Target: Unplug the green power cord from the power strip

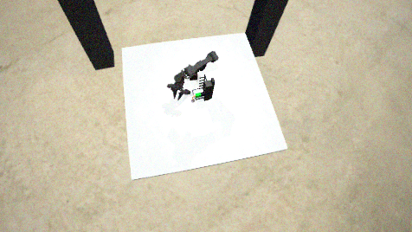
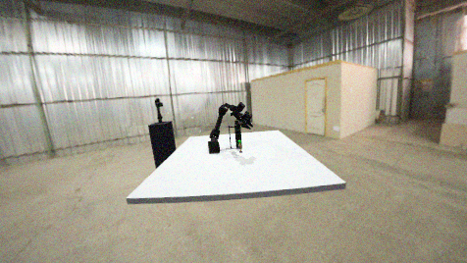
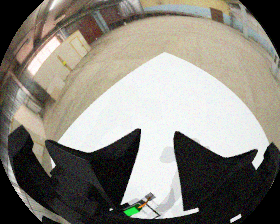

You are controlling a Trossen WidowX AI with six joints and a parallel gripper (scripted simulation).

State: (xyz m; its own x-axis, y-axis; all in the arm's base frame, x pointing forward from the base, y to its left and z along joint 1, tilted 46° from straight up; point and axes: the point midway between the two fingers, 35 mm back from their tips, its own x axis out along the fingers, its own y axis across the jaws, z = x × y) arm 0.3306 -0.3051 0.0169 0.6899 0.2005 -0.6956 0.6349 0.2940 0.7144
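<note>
The green plug or cord part [image 1: 198, 94] [image 2: 239, 142] [image 3: 132, 212] is a small bright green patch low at the front of a dark upright block [image 1: 209, 89] [image 2: 238, 134], which looks like the power strip. Small orange and grey parts are beside the green in the wrist view. Whether the plug sits in a socket is too small to tell. My gripper [image 1: 177, 99] [image 3: 157, 134] is partly open, with nothing between its fingers. In the top view it is left of the green part, and the exterior view shows it above the table, higher than the green part.
A thin dark rack with several prongs [image 1: 202, 78] stands beside the dark block, on the side of the arm's base. The white table [image 1: 242, 134] [image 2: 196, 182] carries the arm and these things. Two black pedestals [image 1: 86, 26] [image 1: 268, 15] stand beyond the table's edge.
</note>
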